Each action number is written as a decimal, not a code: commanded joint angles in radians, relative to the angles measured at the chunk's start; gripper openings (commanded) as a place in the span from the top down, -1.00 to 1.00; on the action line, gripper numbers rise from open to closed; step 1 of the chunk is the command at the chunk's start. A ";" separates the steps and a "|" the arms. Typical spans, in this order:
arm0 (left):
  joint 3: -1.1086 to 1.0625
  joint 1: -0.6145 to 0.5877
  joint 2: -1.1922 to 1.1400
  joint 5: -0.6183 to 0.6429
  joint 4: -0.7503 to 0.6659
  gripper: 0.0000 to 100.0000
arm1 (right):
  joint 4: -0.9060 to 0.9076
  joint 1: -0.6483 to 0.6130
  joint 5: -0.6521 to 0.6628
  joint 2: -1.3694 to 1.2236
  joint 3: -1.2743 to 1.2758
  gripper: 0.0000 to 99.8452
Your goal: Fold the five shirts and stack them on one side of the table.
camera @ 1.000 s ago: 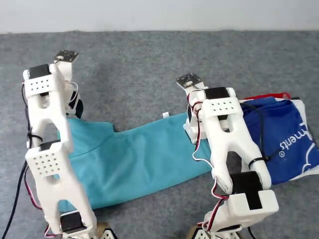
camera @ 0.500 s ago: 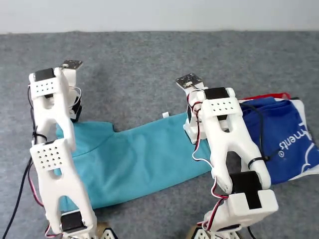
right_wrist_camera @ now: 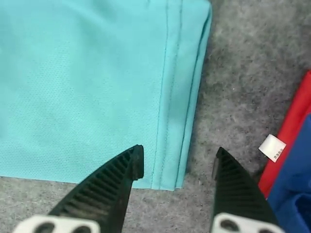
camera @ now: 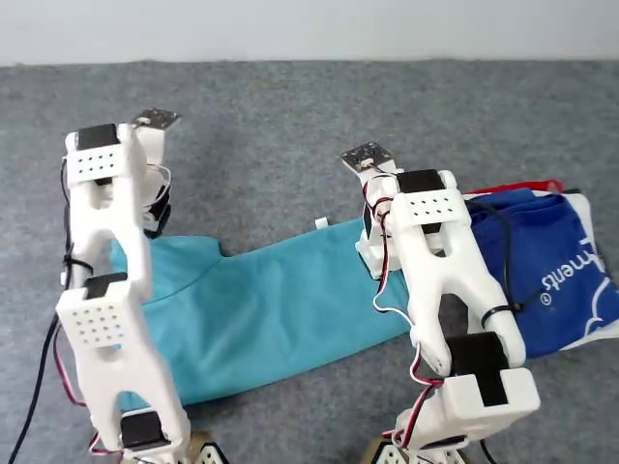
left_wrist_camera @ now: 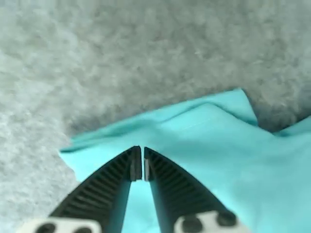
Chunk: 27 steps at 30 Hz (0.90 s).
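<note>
Hovering over the teal shirt [left_wrist_camera: 209,145], left gripper [left_wrist_camera: 138,162] sits clenched (tips almost touching). Right gripper [right_wrist_camera: 179,162] gapes over its hem [right_wrist_camera: 181,121].

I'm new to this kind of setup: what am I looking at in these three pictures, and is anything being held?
Two small white robot arms stand side by side at a table with a grey surface. The wide picture comes from a fixed camera looking down. The other two come from a camera on each arm's wrist, looking along its black jaws. A teal shirt lies stretched out between the arms. The left arm is at one end of it, jaws shut above the cloth's edge; I cannot tell whether they pinch it. The right arm is at the hem end, jaws open, holding nothing. Beside it lies a blue garment on a red garment.
</note>
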<state>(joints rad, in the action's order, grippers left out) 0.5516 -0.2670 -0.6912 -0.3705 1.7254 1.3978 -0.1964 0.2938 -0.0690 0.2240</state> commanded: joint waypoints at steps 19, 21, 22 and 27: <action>-0.200 -0.115 0.287 0.086 0.031 0.81 | -0.136 -0.013 0.011 0.042 0.114 0.53; -0.239 -0.117 0.333 0.086 0.029 0.81 | -0.205 -0.008 0.009 0.041 0.150 0.53; -0.262 -0.117 0.359 0.086 0.029 0.81 | -0.229 -0.008 0.008 0.041 0.166 0.53; -0.366 -0.117 0.500 0.086 0.029 0.81 | -0.334 -0.010 0.003 0.041 0.247 0.53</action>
<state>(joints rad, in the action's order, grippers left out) 0.2186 -0.3836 -0.3092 -0.2908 1.7300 1.1201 -0.2056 0.2938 -0.0690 0.4496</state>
